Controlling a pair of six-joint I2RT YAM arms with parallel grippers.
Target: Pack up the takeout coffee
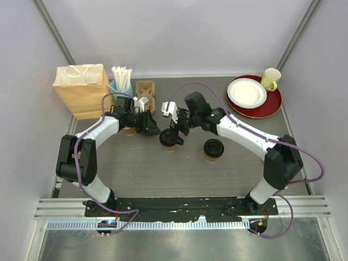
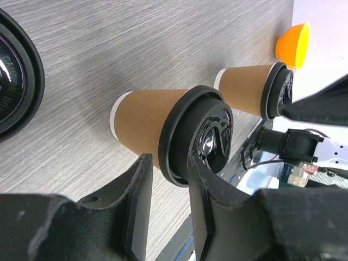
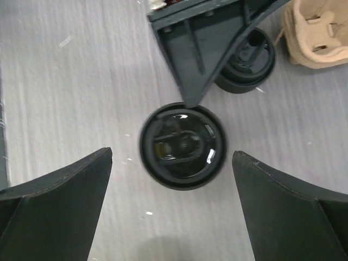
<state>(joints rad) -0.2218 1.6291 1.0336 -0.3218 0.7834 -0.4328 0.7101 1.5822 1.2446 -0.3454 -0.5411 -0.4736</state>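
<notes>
On the bench (image 1: 163,174) a cup (image 1: 213,149) stands right of a second cup (image 1: 169,142). Behind them, left to right: bag (image 1: 81,89), straws (image 1: 122,76), carrier (image 1: 145,92), plate (image 1: 247,92), mug (image 1: 271,79).

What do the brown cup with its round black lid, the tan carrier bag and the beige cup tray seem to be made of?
Brown cup: matte kraft paper, probably; white band at its base.
Round black lid: glossy moulded plastic; it shows bright reflections and moulded ridges.
Tan bag: creased paper with white handles.
Beige cup tray: likely rough moulded pulp.

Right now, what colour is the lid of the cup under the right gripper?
Glossy black lid; it shows best in the right wrist view.
</notes>
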